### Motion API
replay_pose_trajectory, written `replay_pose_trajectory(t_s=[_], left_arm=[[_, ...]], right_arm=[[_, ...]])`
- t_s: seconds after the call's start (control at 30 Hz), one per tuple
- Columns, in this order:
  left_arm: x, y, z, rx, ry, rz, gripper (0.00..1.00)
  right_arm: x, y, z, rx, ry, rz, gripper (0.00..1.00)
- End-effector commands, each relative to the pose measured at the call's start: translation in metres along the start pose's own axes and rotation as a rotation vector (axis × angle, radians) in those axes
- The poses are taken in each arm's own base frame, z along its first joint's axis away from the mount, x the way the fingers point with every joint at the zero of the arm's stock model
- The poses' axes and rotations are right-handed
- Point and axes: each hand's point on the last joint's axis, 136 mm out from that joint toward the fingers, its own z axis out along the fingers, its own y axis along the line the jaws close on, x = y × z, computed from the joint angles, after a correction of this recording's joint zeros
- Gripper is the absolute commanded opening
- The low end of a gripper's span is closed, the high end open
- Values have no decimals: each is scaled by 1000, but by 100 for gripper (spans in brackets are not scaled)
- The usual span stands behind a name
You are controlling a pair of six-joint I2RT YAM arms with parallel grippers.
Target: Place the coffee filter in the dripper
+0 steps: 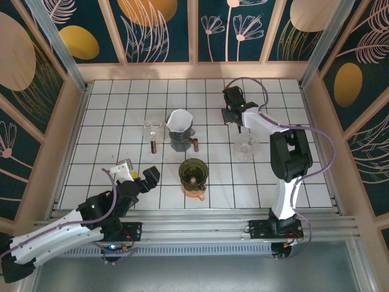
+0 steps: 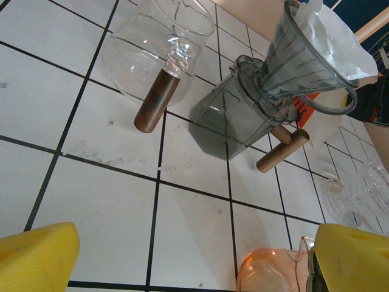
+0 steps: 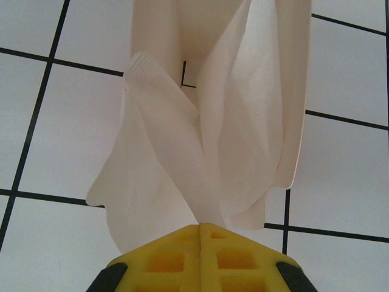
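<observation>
- The right gripper (image 3: 200,231) is clamped on the coffee filter (image 3: 213,121). Its yellow fingers meet on a pinched edge of the paper, and the rest fans out beyond them, half folded, over the tiled bench (image 1: 109,121). Whether the paper touches the tiles cannot be told.
- In the top view this gripper sits toward 1 o'clock on the bench.
- The green dripper (image 1: 193,172) stands empty on an orange jug (image 2: 273,271) near 6 o'clock and looks like the target. It lies toward 7 o'clock from the right gripper.
- The smoky dripper (image 2: 292,67) on the grey server (image 2: 231,121), near the bench's middle, already holds white paper, so it is probably not the one to fill.
- The left gripper (image 2: 194,261) stands wide open and holds nothing, just beside the green dripper at its 9 o'clock.
- To do the step well, the arm should lift first so the limp paper hangs free.
- It should then travel toward 7 o'clock, keeping between the server's wooden handle and the clear glass piece (image 1: 246,146).
- The paper is collapsed, so it should come down centred over the green cone and be let go only once its free end sits inside the rim.
- A sideways approach risks snagging the rim and tipping the dripper off the jug.
</observation>
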Motion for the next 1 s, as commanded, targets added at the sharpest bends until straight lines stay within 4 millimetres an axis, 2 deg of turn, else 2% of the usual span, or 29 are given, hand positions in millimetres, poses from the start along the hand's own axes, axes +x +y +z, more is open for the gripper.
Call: replay_pose_trajectory(t_s=[0.0,0.17,0.43,0.53,0.63,0.8,0.97], left_arm=[[-3,-2,0,4,-21,2,99],[-4,-2,0,6,-21,-3,99],[-3,-2,0,11,-19,-8,99],[-2,-1,0,12,-18,-10,99],[-2,0,0,10,-18,-10,99],[-3,1,0,6,-24,-8,99],[-3,1,0,0,-26,-4,99]], right_arm=[[-23,-5,-26,-18,-82,30,0],[-28,-10,-44,-20,-114,57,0],[-24,-12,-65,-32,-138,84,0],[-13,-13,-53,-23,-86,74,1],[-3,-13,-38,-10,-47,57,23],[7,-13,-18,18,5,23,42],[10,-17,-5,60,27,-3,45]])
